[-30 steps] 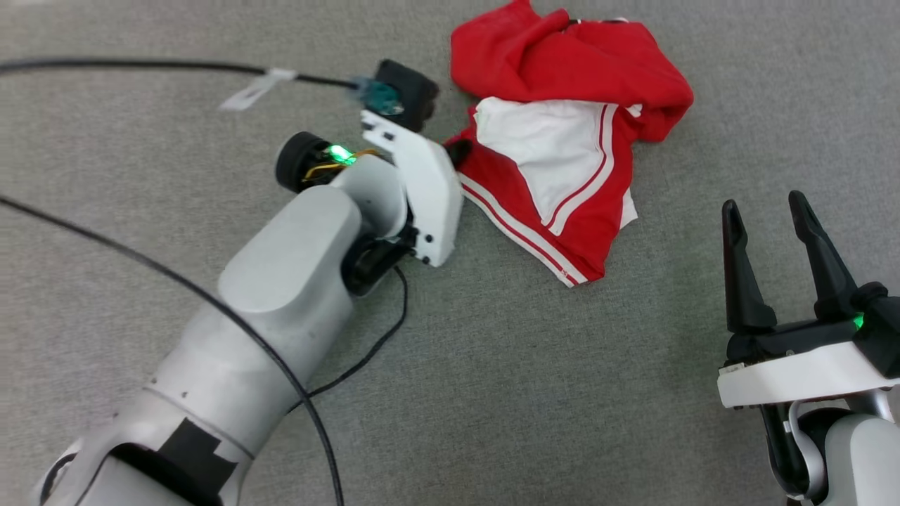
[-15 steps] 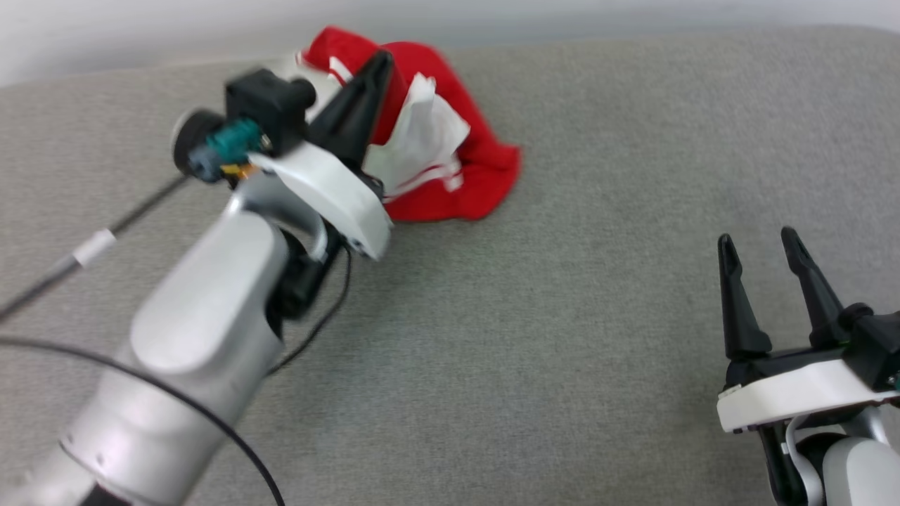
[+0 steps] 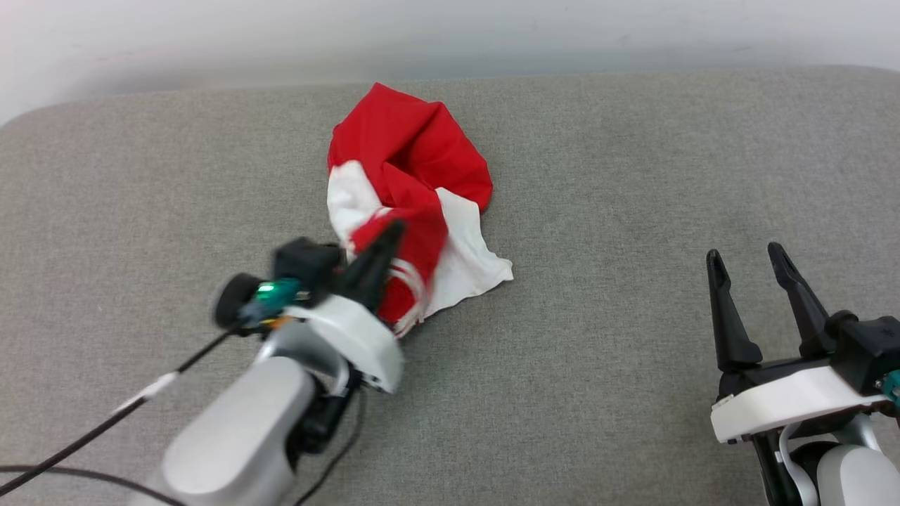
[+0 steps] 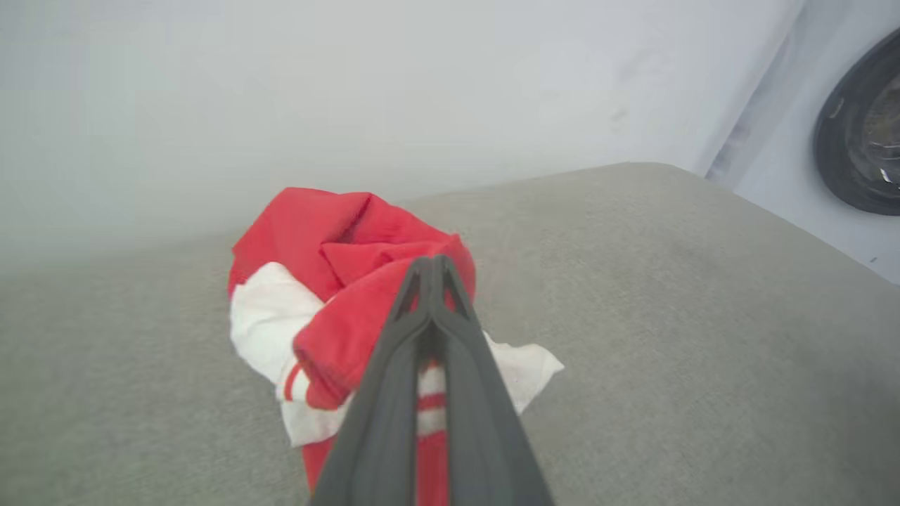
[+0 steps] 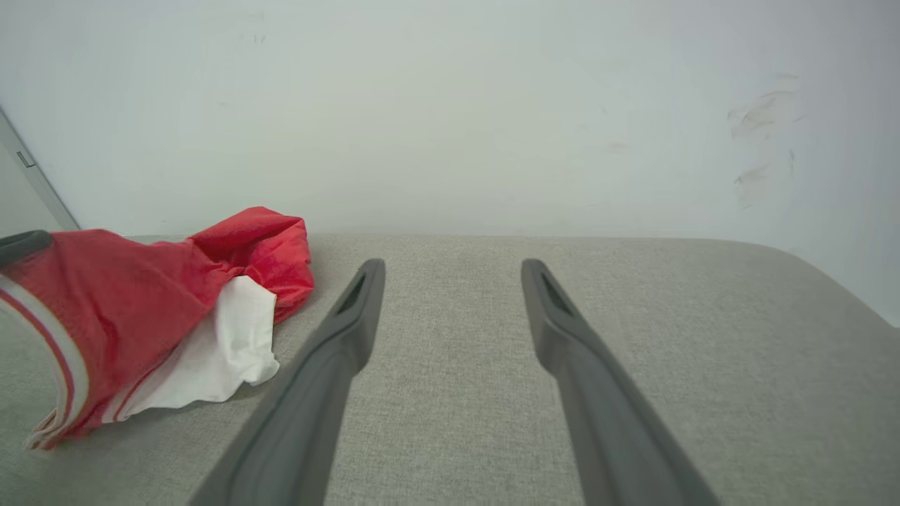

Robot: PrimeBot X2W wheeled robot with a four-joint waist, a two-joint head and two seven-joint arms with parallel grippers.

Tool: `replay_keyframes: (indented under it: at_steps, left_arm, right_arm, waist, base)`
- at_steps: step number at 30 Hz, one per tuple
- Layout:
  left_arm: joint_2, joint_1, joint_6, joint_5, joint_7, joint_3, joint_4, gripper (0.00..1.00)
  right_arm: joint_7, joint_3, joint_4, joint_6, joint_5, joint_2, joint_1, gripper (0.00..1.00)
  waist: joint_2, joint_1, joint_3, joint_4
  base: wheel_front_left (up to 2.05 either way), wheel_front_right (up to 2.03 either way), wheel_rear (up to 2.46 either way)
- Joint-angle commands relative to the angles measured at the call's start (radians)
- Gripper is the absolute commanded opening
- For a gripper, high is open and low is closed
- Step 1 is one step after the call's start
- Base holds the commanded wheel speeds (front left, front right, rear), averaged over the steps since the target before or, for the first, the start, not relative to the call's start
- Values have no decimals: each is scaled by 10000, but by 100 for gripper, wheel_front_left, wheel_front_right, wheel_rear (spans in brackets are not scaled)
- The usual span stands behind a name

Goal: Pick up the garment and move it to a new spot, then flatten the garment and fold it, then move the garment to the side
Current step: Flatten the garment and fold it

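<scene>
The garment is a bunched red jersey with white parts and striped trim, lying mid-surface in the head view. My left gripper is shut on the garment's near striped edge and holds that edge up, while the far part rests on the cloth surface. In the left wrist view the left gripper has its fingers pressed together, with the garment hanging around and under them. My right gripper stands open at the lower right, well clear of the garment, and nothing lies between the open right gripper fingers.
The grey fabric surface has rounded far corners and ends at a white wall. A black cable trails from my left wrist at the lower left. A dark round object stands off the surface's right side.
The head camera has tilted up. My left gripper has lifted the garment's striped edge and drawn it along; the garment has gone from a spread heap to a long bunch. The right gripper has kept its place.
</scene>
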Motion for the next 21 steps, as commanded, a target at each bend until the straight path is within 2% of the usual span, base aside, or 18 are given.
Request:
replay_keyframes:
  at_steps: [1,6,9,13,16,21]
  left_arm:
    - [172,235,194,-58,-239,251,-64,0]
    - [948,1217,940,-336,-773,1396,-470,0]
    - [1362,2130,1159,-457,-852,1666,-657,0]
    - [1620,3200,1108,-426,-643,1191,-651,0]
    - [1523,3576,936,-447,-476,825,-586,0]
    - [1200,3871,404,-211,-194,-107,-141,0]
  right_arm:
    - [-43,-19,26,-3,21,-32,171,100]
    - [-16,-26,134,-3,26,-8,306,100]
    - [31,-93,172,-3,19,4,380,100]
    - [113,-139,200,-3,27,14,395,100]
    - [143,-193,220,-3,16,15,388,100]
    - [359,-190,337,-3,15,13,450,100]
  waist:
    - [0,0,-22,12]
    - [0,0,-175,76]
    - [0,0,-275,173]
    - [0,0,-370,329]
    - [0,0,-412,431]
    - [0,0,-540,694]
  base:
    - [0,0,0]
    - [0,0,0]
    - [0,0,0]
    - [0,0,0]
    - [0,0,0]
    - [0,0,0]
